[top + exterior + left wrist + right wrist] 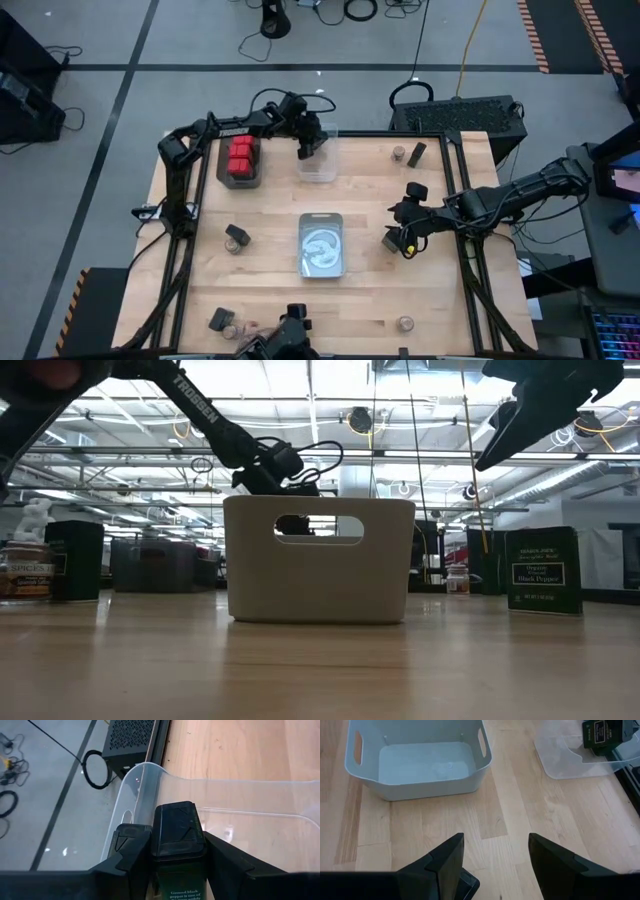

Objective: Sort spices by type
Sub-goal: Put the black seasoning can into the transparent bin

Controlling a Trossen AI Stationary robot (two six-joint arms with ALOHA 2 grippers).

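Note:
My left gripper (308, 150) reaches to the table's far edge, over the clear plastic bin (320, 165), and is shut on a black spice box (177, 835). My right gripper (398, 240) hangs open above a black spice box standing on the table right of the pale rectangular bin (322, 245), its fingers (451, 851) apart with nothing between them. Red spice boxes (241, 157) sit in a dark bin (222, 170) at the far left. Loose on the table stand a black box with a jar (237, 238), another pair (222, 320), a jar (405, 323), and a jar and black box (408, 152). My left gripper pinches the black spice box by its two opposite side walls (156, 851) between the two fingers. The fingers slant down toward the right and lie along the box, whose black lid (176, 822) points out past the fingertips. The box hangs tilted over the clear bin's far end (600, 734).
A black equipment case (455, 112) sits just beyond the table's far edge. In the low view the pale bin (318, 560) stands in the middle, with a black pepper box (543, 570) to its right and a jar (25, 570) and black box (75, 560) to its left.

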